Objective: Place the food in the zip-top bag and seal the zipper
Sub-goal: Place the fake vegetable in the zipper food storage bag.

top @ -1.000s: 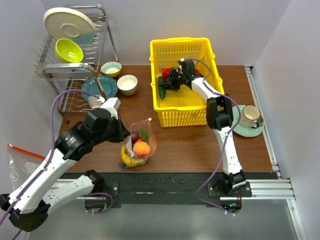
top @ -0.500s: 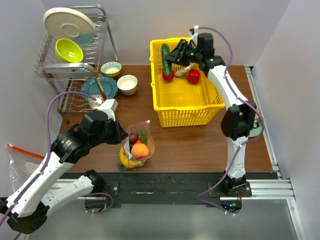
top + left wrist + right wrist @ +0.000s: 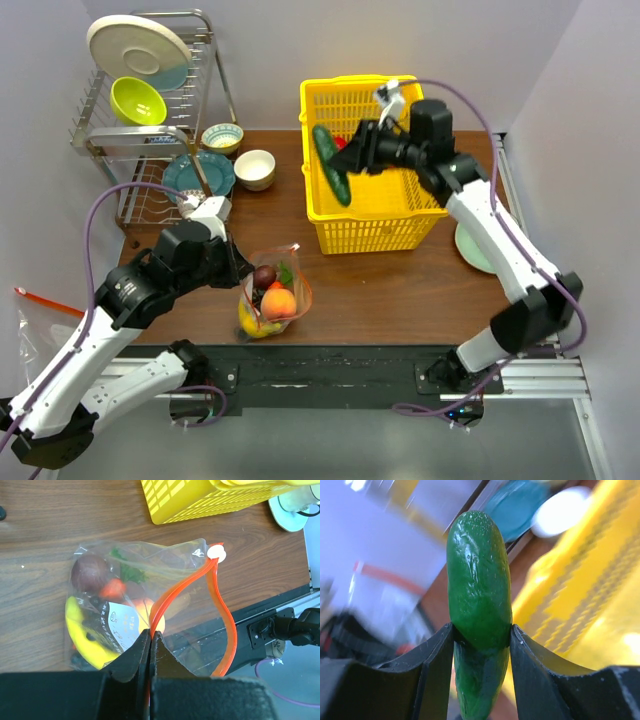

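The clear zip-top bag [image 3: 272,295] stands on the brown table with its mouth open. It holds a peach [image 3: 278,303], a dark round fruit, a banana [image 3: 82,635] and a red piece. My left gripper [image 3: 240,272] is shut on the red-orange zipper [image 3: 167,597] at the bag's mouth; the white end piece [image 3: 217,554] sits at the far end. My right gripper [image 3: 352,165] is shut on the green cucumber [image 3: 331,165], held in the air over the left part of the yellow basket [image 3: 375,225]. In the right wrist view the cucumber [image 3: 479,615] fills the jaws.
A dish rack [image 3: 150,110] with plates and a green bowl stands at the back left, with small bowls [image 3: 254,167] beside it. A saucer [image 3: 475,250] lies right of the basket. Another flat clear bag [image 3: 30,320] hangs off the left edge.
My right arm lifted the cucumber out of the basket and held it over the basket's left part. The left gripper kept its hold on the bag.
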### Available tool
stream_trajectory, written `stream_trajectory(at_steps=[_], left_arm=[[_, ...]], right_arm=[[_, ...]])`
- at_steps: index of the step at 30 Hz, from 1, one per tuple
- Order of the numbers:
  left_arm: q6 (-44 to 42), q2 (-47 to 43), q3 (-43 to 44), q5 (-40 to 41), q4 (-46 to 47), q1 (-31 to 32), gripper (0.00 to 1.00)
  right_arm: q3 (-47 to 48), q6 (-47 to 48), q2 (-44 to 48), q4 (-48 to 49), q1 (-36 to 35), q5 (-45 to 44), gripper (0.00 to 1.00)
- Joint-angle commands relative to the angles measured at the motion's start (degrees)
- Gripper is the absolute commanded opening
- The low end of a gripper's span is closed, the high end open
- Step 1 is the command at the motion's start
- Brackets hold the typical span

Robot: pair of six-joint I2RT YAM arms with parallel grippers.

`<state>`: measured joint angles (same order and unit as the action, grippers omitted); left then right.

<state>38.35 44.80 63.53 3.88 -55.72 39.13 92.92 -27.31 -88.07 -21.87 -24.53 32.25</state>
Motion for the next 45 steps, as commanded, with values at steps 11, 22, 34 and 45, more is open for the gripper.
stream_trajectory(at_steps=[11,22,34,45], left_arm=[[0.50,-1.47,2.48,0.69,0.88,0.06,0.00],[1.11,-1.64,2.22,-0.80,1.76,0.06,0.00],[1.03,-1.55,1.95,-1.07,2.11,0.06,0.00],[0.76,-0.94,2.30,-0.72,2.73,0.06,0.00]], right_arm=[[-27.95,-4.67,18.64,20.09,-28.17,-4.12,0.28],[-26.31,-2.05,9.77,24.42,-34.09,-12.99,0.29],[-22.35,2.00,5.28,22.66,-34.09,-21.09,0.38],[-23.14,1.29,2.99,23.71,-35.05,-20.56,0.71]])
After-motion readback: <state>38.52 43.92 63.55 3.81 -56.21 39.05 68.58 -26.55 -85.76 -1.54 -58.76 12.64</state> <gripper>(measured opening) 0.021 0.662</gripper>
